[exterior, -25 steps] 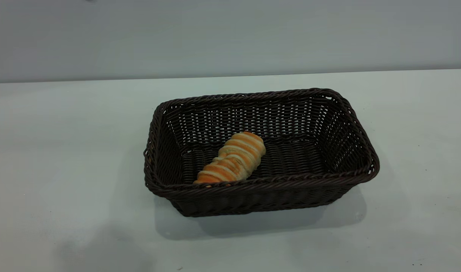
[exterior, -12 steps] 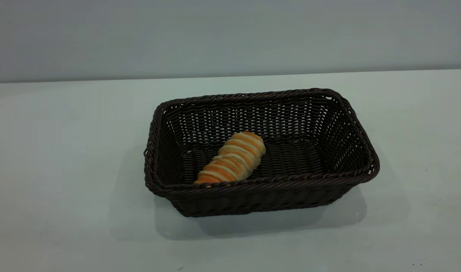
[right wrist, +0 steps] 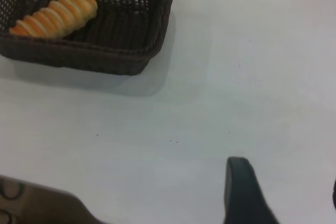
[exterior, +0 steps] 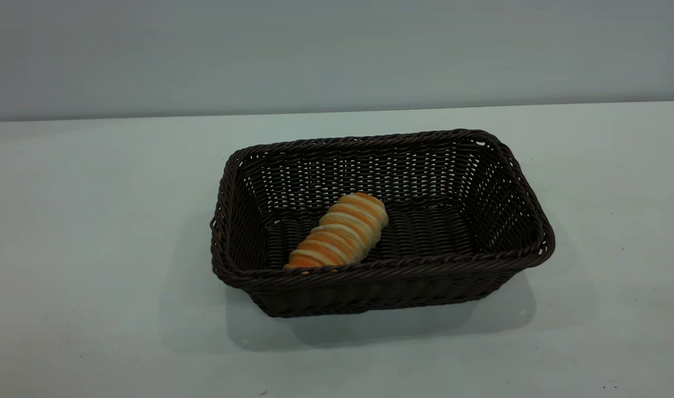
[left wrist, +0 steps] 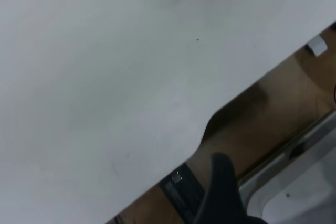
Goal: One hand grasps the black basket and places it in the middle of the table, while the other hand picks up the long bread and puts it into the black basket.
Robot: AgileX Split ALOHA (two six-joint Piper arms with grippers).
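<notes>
The black basket (exterior: 381,276) stands in the middle of the table (exterior: 94,221), long side facing the exterior view. The long bread (exterior: 340,232) lies inside it on the bottom, slanted, in its left half. Both also show in the right wrist view, the basket (right wrist: 131,51) and the bread (right wrist: 55,14). My right gripper (right wrist: 286,198) is open and empty, high over bare table, well apart from the basket. My left gripper (left wrist: 223,192) is over the table's edge (left wrist: 210,124), away from the basket. Neither gripper shows in the exterior view.
The table's surface around the basket is plain white-grey with a few dark specks (right wrist: 173,141). In the left wrist view a brown floor (left wrist: 273,108) and a pale frame (left wrist: 294,192) lie beyond the table's edge. A grey wall (exterior: 337,50) rises behind the table.
A faint dark shadow on the table at the front left has gone. The basket and the bread have not moved.
</notes>
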